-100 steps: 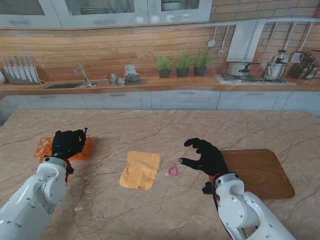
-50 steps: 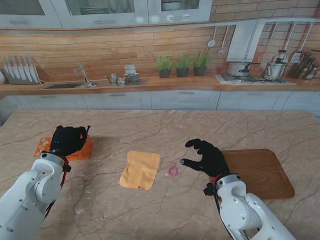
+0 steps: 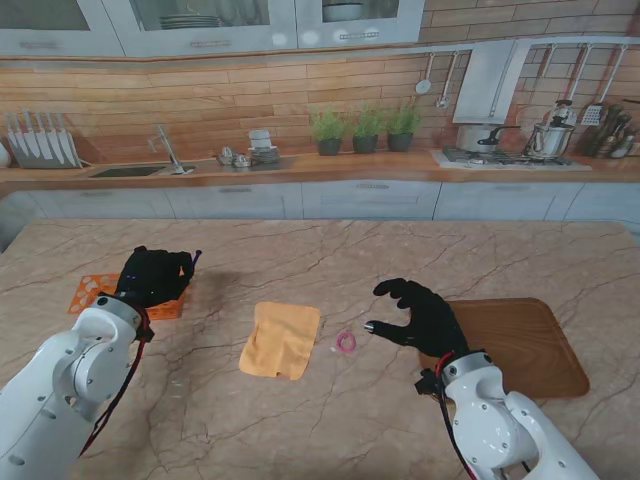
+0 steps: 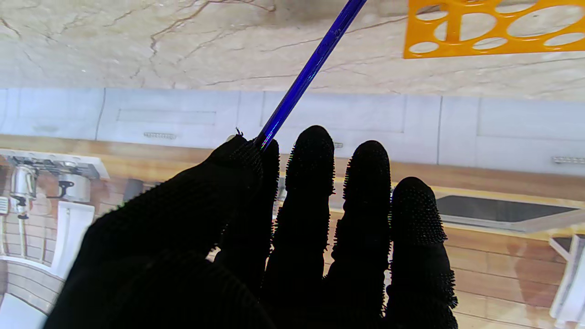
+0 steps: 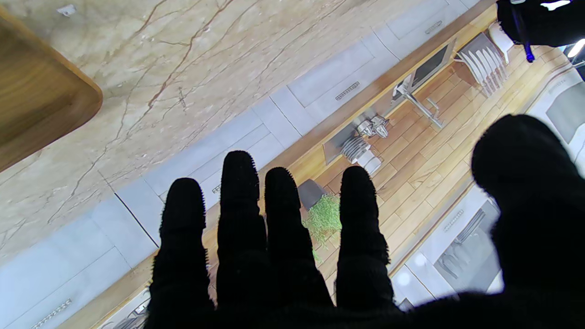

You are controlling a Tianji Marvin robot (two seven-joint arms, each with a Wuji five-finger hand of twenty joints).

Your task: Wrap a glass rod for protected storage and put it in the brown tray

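Glass rod (image 4: 311, 68): blue, pinched in our left hand (image 3: 155, 275); right hand (image 3: 420, 315) spread, empty.
Risk: thin fingertip pinch may slip, dropping rod short of yellow cloth (image 3: 281, 340).

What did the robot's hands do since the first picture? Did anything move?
The left hand, shut on the blue rod, carried it a little up and to the right, still over the orange rack. The right hand stayed open, fingers apart, shifting only a little by the brown tray. The cloth, the pink ring, the rack and the tray did not move.
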